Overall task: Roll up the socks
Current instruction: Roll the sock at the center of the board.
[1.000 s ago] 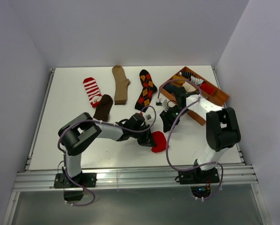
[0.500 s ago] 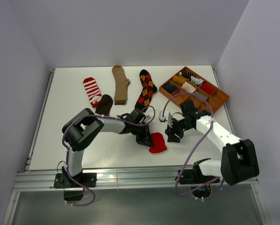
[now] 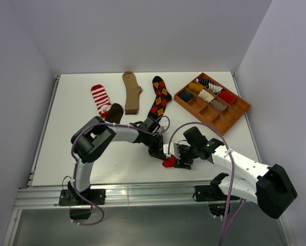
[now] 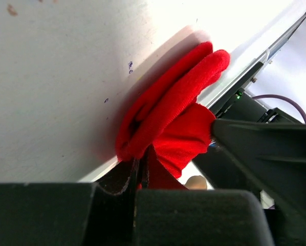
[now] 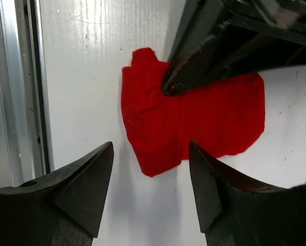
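Red soft fabric sock (image 3: 169, 162), folded into a thick bundle, is seen on the white bench (image 3: 66, 133) toward 5 o'clock in the top view, near the front edge. A fold of its cloth is pinched by the left end effector (image 3: 160, 152), whose fingers are clenched tight on it. The right end effector (image 3: 177, 159) is held just at the sock's 3 o'clock, jaws spread wide and nothing gripped; from the right wrist the bundle is seen just beyond its two fingertips.

Four socks are laid flat at the far side. A red-and-white striped sock (image 3: 100, 97) is placed at 11 o'clock, touched by a dark brown sock (image 3: 113, 114). A long tan sock (image 3: 131, 91) and a black argyle sock (image 3: 160, 97) are set at 12 o'clock. A brown wooden compartment tray (image 3: 234, 110) at 2 o'clock is partly filled with rolled socks.
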`<state>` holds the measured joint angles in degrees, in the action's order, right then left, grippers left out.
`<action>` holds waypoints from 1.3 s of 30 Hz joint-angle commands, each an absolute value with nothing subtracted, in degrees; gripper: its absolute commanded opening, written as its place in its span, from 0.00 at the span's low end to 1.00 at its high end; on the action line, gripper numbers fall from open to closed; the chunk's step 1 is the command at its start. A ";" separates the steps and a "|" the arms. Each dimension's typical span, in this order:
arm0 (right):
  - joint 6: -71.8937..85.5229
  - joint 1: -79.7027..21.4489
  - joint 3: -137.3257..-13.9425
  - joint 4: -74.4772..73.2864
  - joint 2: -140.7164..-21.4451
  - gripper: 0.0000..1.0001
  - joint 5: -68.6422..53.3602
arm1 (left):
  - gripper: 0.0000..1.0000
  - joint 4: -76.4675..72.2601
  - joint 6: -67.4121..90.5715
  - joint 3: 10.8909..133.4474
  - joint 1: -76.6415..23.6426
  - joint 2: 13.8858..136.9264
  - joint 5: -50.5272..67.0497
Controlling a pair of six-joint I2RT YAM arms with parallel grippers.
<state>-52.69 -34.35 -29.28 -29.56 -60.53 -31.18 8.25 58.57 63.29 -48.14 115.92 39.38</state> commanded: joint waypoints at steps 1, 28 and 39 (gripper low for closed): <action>-50.89 -37.44 -28.39 -24.09 -59.94 0.68 -27.43 | 0.00 16.70 54.93 61.70 -48.34 119.71 32.26; -45.79 -40.87 -29.09 -23.64 -69.34 0.20 -25.04 | 0.01 13.36 56.69 61.70 -48.08 119.01 34.98; -49.66 -31.56 -36.29 -33.91 -78.92 0.19 -34.54 | 0.04 5.37 59.85 57.22 -47.81 114.00 32.78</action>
